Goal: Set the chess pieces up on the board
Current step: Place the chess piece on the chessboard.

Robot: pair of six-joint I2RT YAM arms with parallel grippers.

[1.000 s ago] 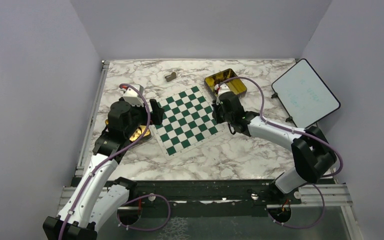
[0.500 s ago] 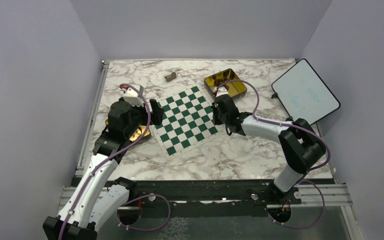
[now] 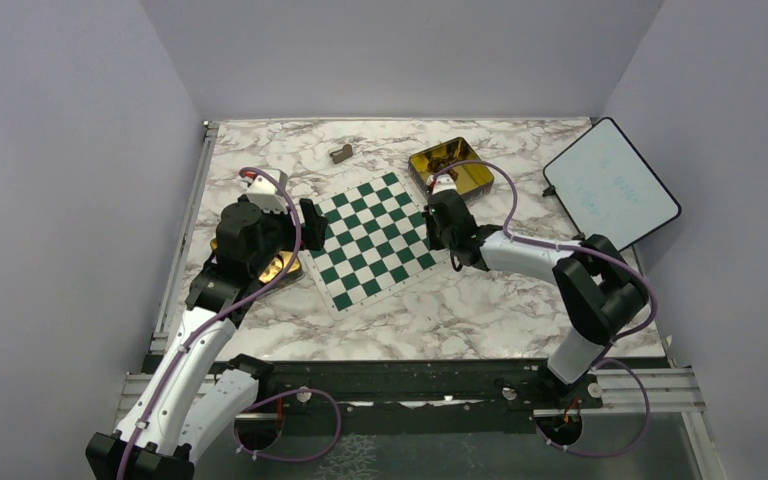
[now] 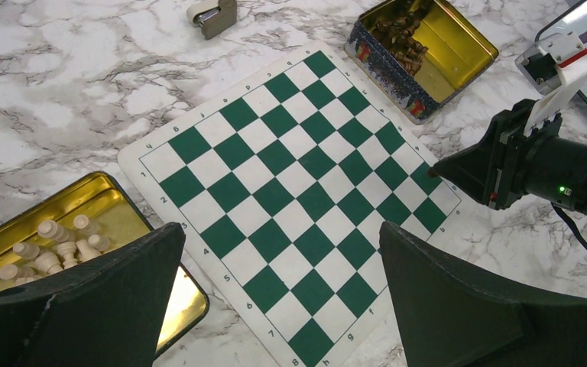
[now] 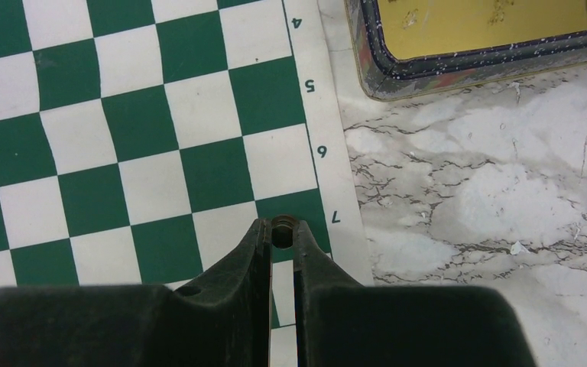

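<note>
**A:** Board first. What do we put down?

**B:** We note the board (image 3: 370,240): a thin, flat mat of matt dark green and white squares, with a white border carrying printed letters and numerals. It lies askew on the veined marble table (image 3: 440,320).

**A:** And the chess pieces?

**B:** Most chess pieces (image 4: 401,34) sit heaped in the far gold tin (image 4: 458,55), tiny turned dark brown figures against glossy yellow metal. That tin is just beyond the board's far right edge.

**A:** The right gripper?

**B:** We see the right gripper (image 5: 281,233) with its black tapered fingers pinched on one chess piece (image 5: 280,222), round-topped from above. It is over the green edge square beside the numeral 7. Whether it touches the mat we cannot tell.

**A:** Left side?

**B:** The left gripper (image 4: 279,229) hangs above the board's left edge, its broad, dull black fingers spread wide, holding nothing. Beneath one finger, the near gold tin (image 4: 111,202) holds pale cream figures (image 4: 53,245).

**A:** Strays?

**B:** A grey-tan block (image 4: 212,15) lies beyond the board. A white panel (image 3: 610,185) with a black rim sits at the table's right edge.
</note>
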